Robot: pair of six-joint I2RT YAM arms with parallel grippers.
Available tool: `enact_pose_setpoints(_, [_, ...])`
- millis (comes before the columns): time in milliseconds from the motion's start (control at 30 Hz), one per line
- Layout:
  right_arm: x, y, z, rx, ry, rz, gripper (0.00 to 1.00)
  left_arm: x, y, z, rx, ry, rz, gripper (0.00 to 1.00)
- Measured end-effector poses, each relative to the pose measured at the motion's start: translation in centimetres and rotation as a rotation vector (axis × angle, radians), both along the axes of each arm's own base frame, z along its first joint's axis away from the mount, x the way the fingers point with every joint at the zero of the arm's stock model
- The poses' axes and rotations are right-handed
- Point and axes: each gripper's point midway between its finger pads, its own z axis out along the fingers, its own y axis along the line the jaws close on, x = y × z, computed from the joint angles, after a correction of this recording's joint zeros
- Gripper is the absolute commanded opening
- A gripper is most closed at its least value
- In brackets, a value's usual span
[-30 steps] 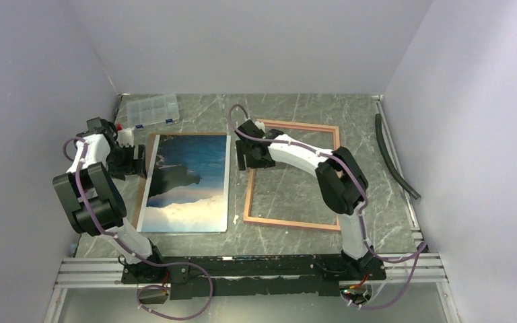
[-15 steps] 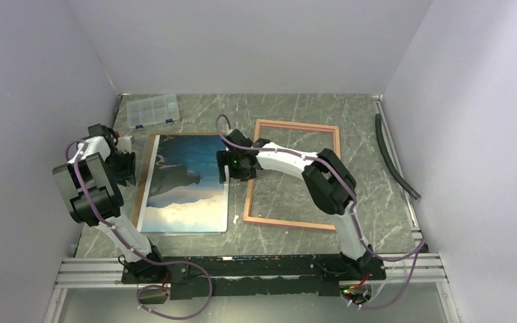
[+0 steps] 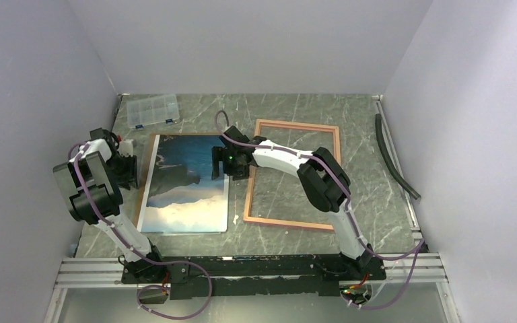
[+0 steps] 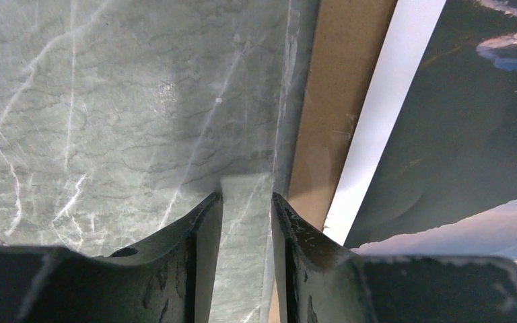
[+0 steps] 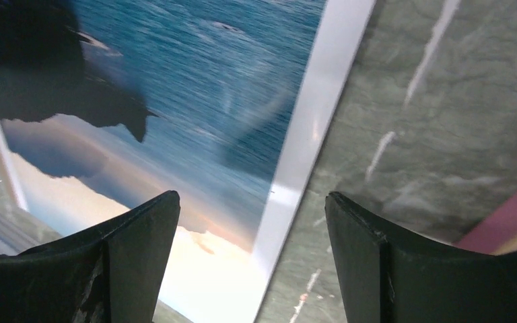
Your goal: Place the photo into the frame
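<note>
The photo point(image 3: 185, 182) is thin and bendy, so I'd pinch its right edge. My right gripper point(image 5: 252, 202) has its fingers wide apart over that edge. My left gripper point(image 4: 246, 202) has its fingers nearly together, holding nothing.

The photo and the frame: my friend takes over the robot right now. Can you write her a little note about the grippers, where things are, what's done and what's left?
Left gripper: jaws a narrow gap apart, empty, over the table just left of the brown board.
Right gripper: wide open, empty, over the right edge of the photo.
Photo: picture side up on the brown board, left of the frame.
Frame: flat on the table, nothing inside it.
Done: nothing yet; the photo is not gripped.
Left: pick up the photo, carry it over, lay it in the frame.
</note>
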Motion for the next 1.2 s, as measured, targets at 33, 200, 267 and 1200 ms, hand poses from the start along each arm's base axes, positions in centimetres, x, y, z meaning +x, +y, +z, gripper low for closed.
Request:
enact_pose_setpoints(33, [-0.1, 0.3, -0.1, 0.012, 0.010, 0.000, 0.84, 0.0, 0.0, -0.1, -0.002, 0.000, 0.000, 0.38])
enact_pose_setpoints(200, [-0.5, 2.0, 0.4, 0.098, 0.048, 0.013, 0.84, 0.0, -0.2, -0.1, -0.005, -0.004, -0.003, 0.37])
enact_pose_setpoints(267, [-0.7, 2.5, 0.7, 0.128, 0.063, 0.025, 0.84, 0.0, -0.3, -0.1, -0.006, -0.009, -0.005, 0.36])
enact_pose_setpoints(1200, [-2.4, 6.5, 10.2, 0.548, 0.034, 0.155, 0.83, -0.2, -1.6, -0.1, -0.033, -0.052, -0.046, 0.29])
